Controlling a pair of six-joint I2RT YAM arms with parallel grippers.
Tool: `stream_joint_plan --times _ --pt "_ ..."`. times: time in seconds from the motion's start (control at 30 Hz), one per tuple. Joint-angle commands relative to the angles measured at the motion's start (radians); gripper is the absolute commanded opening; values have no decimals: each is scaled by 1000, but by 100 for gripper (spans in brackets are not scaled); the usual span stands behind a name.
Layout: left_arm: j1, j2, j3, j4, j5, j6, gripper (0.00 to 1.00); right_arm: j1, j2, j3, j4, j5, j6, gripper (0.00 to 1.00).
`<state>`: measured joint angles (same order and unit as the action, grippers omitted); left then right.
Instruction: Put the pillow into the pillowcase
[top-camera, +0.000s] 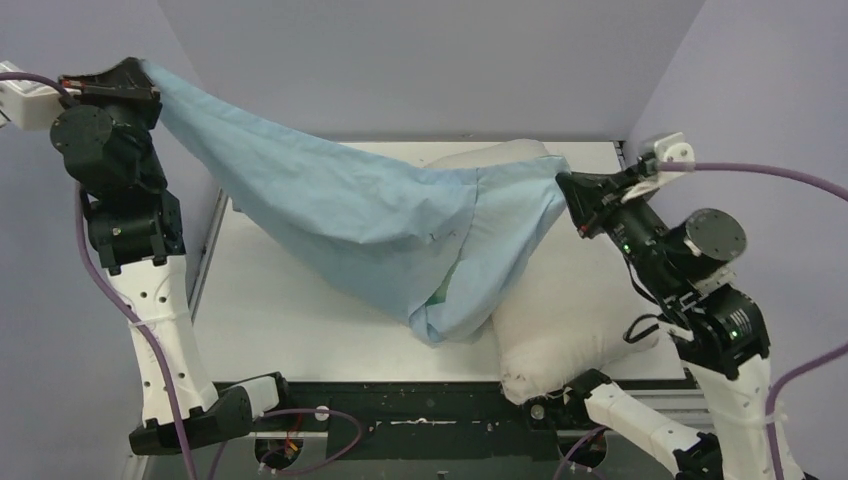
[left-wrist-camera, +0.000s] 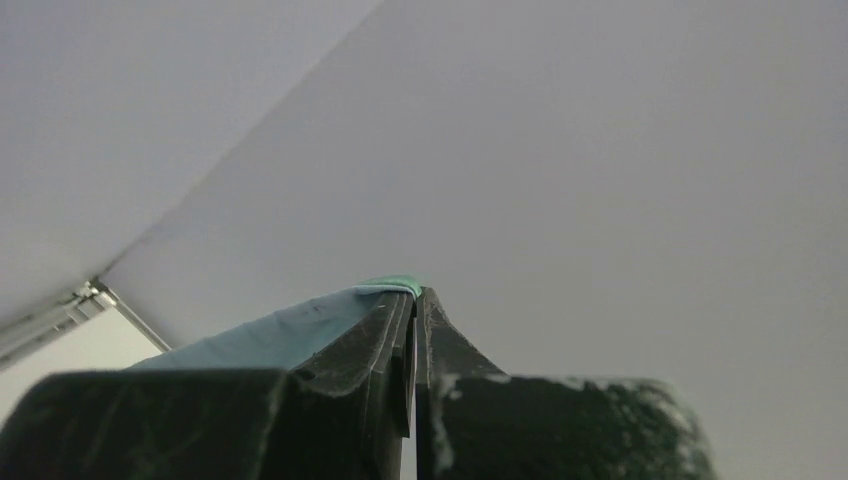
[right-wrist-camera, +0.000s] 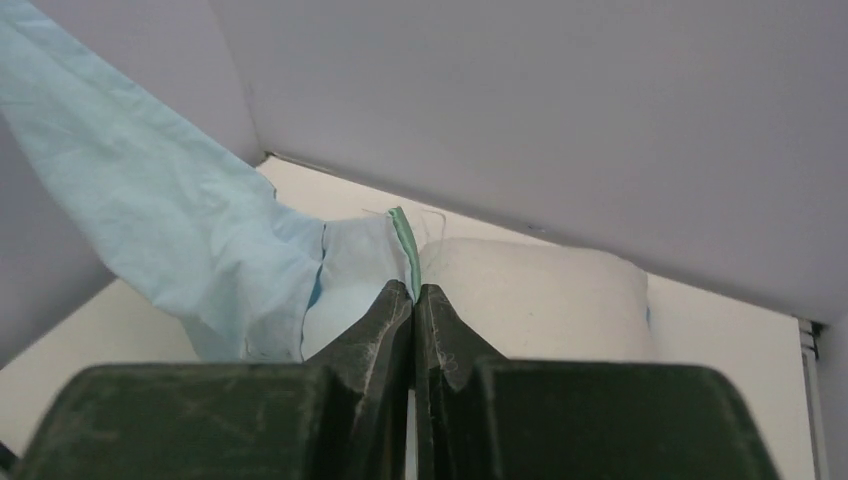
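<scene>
The pillowcase (top-camera: 350, 210) is hanging as a slack sling between the two arms, plain light blue face outward. It is sagging low over the white table (top-camera: 300, 310), which suggests thin, light, limp cloth that will fold and slide rather than hold an opening by itself. Hems and corners look like the safest places to pinch it, and that is where both arms are gripping. The left gripper (top-camera: 148, 68) is raised high at the far left with its jaws pressed together on a corner. The right gripper (top-camera: 568, 195) is lower, with its jaws clamped on an edge near the pillow (top-camera: 570, 330). The pillow is lying on the table on the right side, plump and off-white, probably soft and bulky. Its near end is bare and its middle is passing under the draped cloth. It will likely need grasping by a corner or a bunched edge, since a squeeze on its broad face would only sink in. The overhead view is giving the whole span, the sag and a glimpse of green lining at the low fold, and also the grip at each end. The wrist views are showing each pair of jaws shut on a teal-green hem, and the right one is showing the pillow's far end just beside that hem. No view is showing whether any of the pillow is inside.
</scene>
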<state>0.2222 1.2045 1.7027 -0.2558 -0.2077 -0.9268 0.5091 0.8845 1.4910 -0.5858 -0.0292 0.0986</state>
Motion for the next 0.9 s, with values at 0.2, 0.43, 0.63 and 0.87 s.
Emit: stream_joint_plan --times 0.2,0.43,0.63,0.87 --pt "60 20 272 -190 -253 158 0 -4 -212 -42 51 -589 50 0" --pt "63 24 450 -233 -350 231 0 -4 -395 -50 169 -620 136 0" --pt "13 16 465 -198 -407 337 0 -5 -496 -68 118 -102 114 0" --pt "9 93 424 -177 -361 320 0 -4 -346 -110 -22 25 87 0"
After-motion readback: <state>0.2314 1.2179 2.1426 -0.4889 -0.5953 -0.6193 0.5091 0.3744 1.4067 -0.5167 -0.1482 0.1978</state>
